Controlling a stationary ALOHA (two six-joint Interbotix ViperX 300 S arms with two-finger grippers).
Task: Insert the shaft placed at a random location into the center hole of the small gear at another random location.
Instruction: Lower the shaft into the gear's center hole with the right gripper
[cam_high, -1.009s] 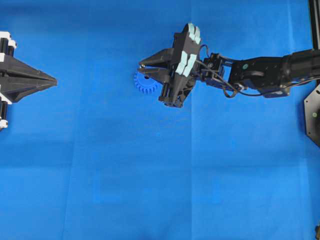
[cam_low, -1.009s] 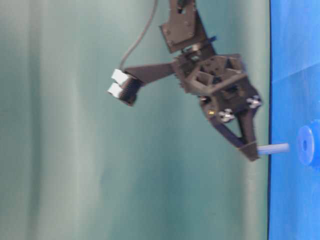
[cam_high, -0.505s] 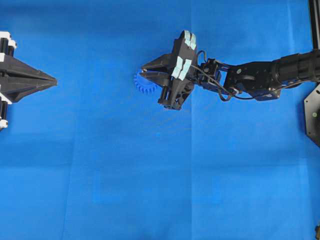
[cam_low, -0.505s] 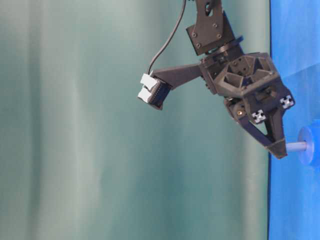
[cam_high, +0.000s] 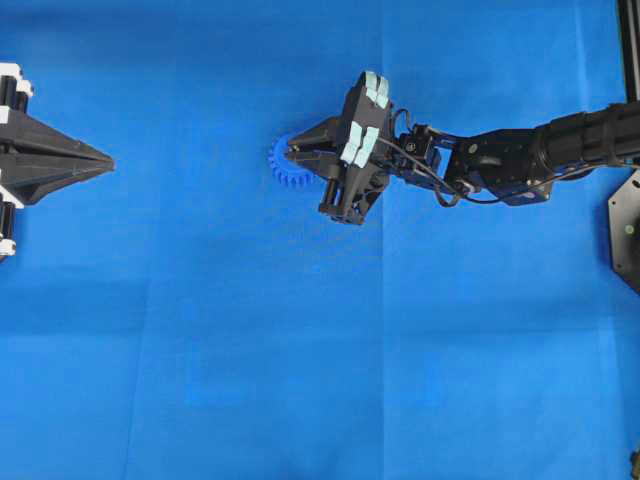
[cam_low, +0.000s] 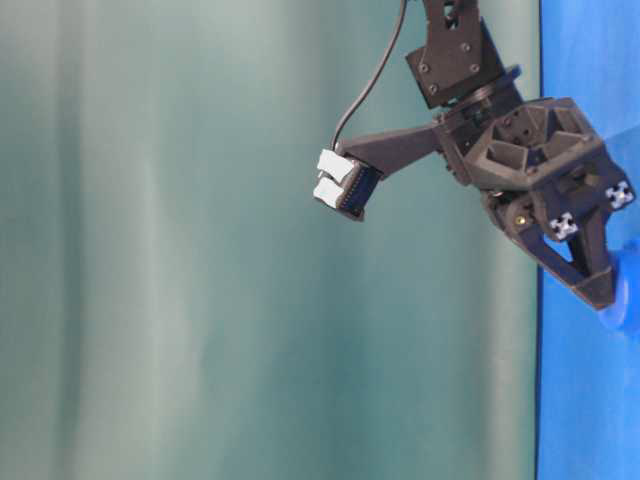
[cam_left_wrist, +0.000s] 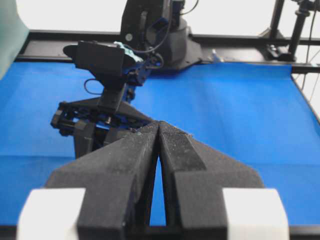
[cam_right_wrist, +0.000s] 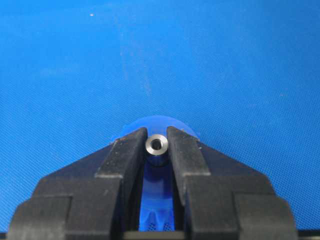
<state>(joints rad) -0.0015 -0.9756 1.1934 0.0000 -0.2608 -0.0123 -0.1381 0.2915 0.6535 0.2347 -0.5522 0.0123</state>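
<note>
Right over the small gear (cam_high: 288, 166), the right pincer (cam_right_wrist: 157, 145) clamps the shaft (cam_right_wrist: 156, 144)

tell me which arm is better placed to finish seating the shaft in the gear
Right. The right gripper is shut on the shaft directly over the small gear. The left gripper sits shut and empty high over the table.
</note>
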